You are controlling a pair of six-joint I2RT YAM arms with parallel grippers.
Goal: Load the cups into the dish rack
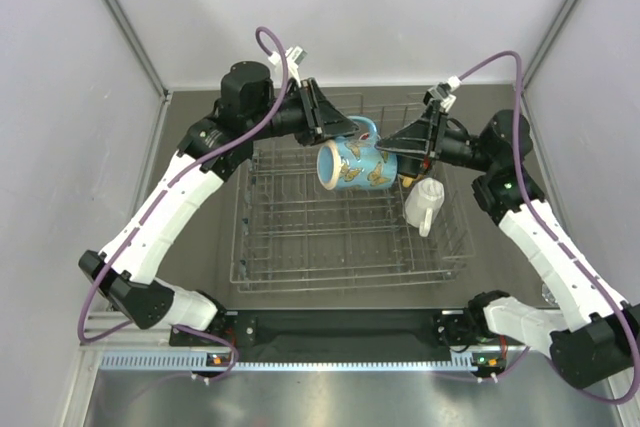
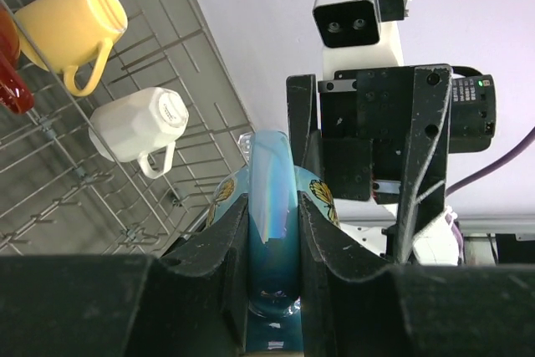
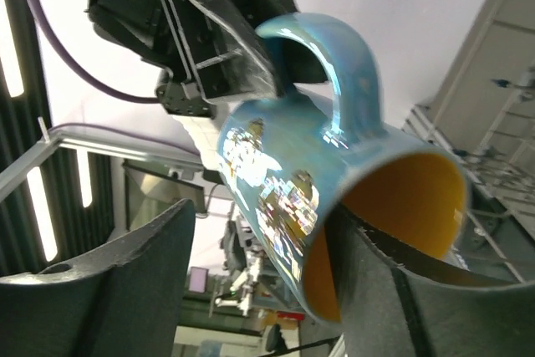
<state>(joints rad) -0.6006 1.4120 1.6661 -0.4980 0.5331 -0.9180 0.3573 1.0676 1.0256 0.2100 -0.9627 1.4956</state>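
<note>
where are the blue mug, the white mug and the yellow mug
blue mug [image 1: 358, 168], top view, on its patterned side
white mug [image 2: 127, 130], left wrist view, on its faceted body
yellow mug [image 2: 71, 21], left wrist view, on its body

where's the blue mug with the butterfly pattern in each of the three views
top external: blue butterfly-patterned mug at centre, on its side above the grey wire dish rack.
left wrist: bottom centre, its handle clamped in the left gripper.
right wrist: fills the middle, yellow inside showing.
shared landmark: the left gripper on the mug's handle, in all three views.
</note>
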